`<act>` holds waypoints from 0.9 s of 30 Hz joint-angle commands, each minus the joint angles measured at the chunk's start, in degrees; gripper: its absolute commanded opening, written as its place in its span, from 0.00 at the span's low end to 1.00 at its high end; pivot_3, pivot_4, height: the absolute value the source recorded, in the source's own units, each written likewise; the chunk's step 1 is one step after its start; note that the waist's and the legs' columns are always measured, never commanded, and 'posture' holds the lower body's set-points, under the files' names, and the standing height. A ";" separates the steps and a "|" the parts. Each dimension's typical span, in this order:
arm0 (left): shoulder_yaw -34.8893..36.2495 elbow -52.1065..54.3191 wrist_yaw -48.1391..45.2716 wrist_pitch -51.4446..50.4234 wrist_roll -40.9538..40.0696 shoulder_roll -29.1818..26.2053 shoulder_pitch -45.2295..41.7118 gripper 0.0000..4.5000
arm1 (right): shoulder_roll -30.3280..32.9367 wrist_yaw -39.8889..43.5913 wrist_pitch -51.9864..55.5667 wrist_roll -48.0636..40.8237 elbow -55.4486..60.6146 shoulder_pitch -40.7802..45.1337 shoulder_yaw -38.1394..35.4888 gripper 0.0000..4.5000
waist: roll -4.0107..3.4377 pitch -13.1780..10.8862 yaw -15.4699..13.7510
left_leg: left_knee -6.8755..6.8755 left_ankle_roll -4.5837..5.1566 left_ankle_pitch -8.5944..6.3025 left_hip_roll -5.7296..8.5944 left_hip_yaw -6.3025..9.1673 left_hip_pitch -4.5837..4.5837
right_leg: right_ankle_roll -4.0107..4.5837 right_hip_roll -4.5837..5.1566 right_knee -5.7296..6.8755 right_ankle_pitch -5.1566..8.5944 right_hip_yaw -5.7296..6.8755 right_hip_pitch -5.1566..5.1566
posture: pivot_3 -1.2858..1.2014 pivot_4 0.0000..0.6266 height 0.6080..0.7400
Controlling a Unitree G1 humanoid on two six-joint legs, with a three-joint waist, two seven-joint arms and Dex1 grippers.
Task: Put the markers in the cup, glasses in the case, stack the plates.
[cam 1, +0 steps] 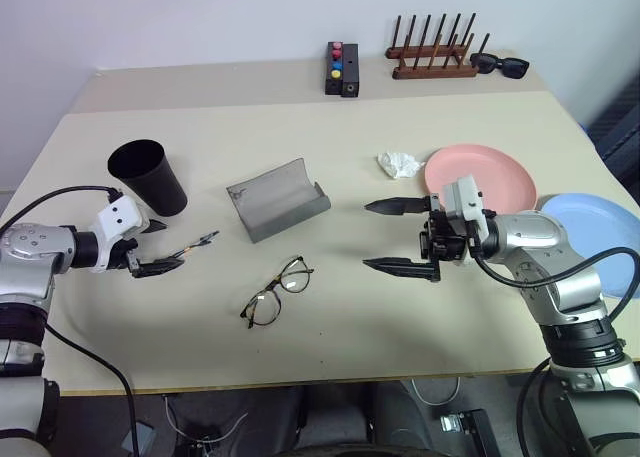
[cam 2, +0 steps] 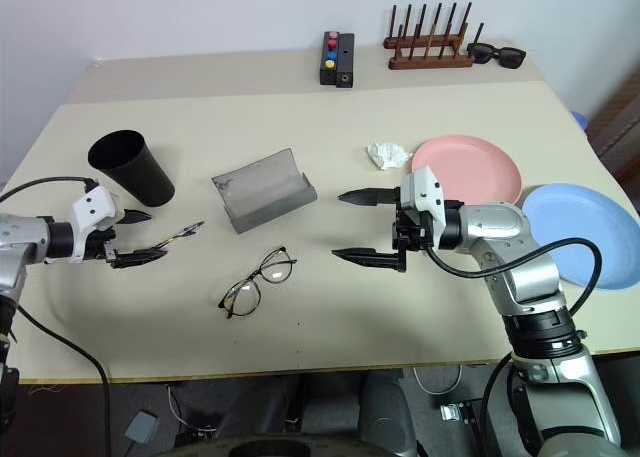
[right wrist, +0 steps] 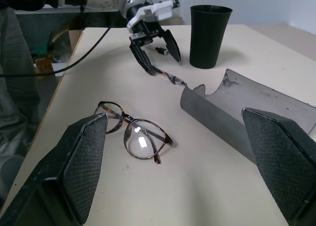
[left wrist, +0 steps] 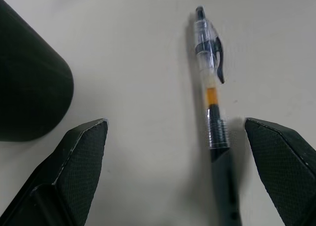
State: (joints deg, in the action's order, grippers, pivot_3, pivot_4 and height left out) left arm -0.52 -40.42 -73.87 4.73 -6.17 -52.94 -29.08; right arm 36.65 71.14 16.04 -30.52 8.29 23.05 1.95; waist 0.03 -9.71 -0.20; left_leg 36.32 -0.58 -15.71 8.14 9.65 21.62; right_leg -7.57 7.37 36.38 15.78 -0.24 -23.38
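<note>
Left wrist view: clear-barrelled pen (left wrist: 212, 87) lies on the table (cam 1: 400, 307) between the spread fingers of the left gripper (cam 1: 160, 247), long axis running away from it, cup (cam 1: 148, 177) just beside; right gripper (cam 1: 400, 237) open, farther off.

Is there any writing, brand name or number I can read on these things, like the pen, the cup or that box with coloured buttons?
None can be read.
pen: clear barrel, no print visible.
cup: plain black.
box with coloured buttons: too small to tell.
grey case: no marking visible.
</note>
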 commanded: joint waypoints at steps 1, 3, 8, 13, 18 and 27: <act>-1.28 -2.46 -1.42 2.58 1.76 0.21 -1.78 1.00 | 0.44 0.32 -0.82 -0.69 1.63 -0.40 -1.29 0.98 | 0.00 0.00 0.00 | 0.01 0.00 0.00 0.00 0.00 0.00 | 0.00 0.00 0.01 0.00 0.00 0.00 | 0.52 0.24 1.00; -1.72 -3.61 -2.16 2.92 2.13 0.47 -2.36 1.00 | 0.34 0.49 -1.35 -0.38 1.02 -0.44 -1.25 0.98 | 0.00 0.00 0.00 | 0.05 0.00 0.00 0.00 0.00 0.00 | 0.00 0.00 0.05 0.00 0.00 0.00 | 0.52 0.24 1.00; -2.09 -4.42 -3.44 3.43 2.83 0.83 -2.30 1.00 | -0.06 0.10 -2.16 0.30 0.73 -0.49 -0.99 0.98 | -0.01 0.00 0.08 | 0.11 0.00 0.00 0.00 0.00 -0.01 | 0.00 0.00 0.14 0.00 0.00 0.00 | 0.52 0.24 1.00; -1.93 -2.65 -4.63 2.51 2.40 0.82 -0.74 0.81 | -0.18 -0.16 -2.89 0.48 0.74 -1.04 -0.95 1.00 | -0.01 0.01 0.48 | 0.17 0.00 0.00 0.01 0.00 -0.01 | 0.00 0.00 0.21 0.00 0.00 0.00 | 0.52 0.24 1.00; -1.28 0.02 -5.35 0.46 1.87 0.48 -0.37 0.25 | -0.28 0.13 -3.86 0.70 -0.01 -1.20 -0.94 1.00 | -0.01 0.01 0.75 | 0.37 0.00 0.00 0.01 0.00 -0.02 | 0.00 0.00 0.50 0.01 0.00 -0.01 | 0.52 0.24 1.00; 0.11 6.10 -5.86 -3.71 0.71 -0.99 1.34 0.05 | -0.95 0.15 -4.97 1.06 -1.05 -0.69 -0.33 1.00 | -0.01 0.01 0.88 | 0.70 0.29 -0.17 0.01 0.00 0.03 | 0.00 -0.03 0.73 0.01 -0.05 -0.02 | 0.52 0.24 1.00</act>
State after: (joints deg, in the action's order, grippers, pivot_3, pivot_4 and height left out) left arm -1.29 -36.06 -79.37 1.69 -4.54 -52.54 -28.19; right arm 36.10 71.27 12.00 -29.45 6.63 21.51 1.94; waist 0.02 -9.70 0.68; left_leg 37.02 -0.29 -15.88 8.15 9.65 21.66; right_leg -7.58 7.34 37.10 15.79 -0.30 -23.40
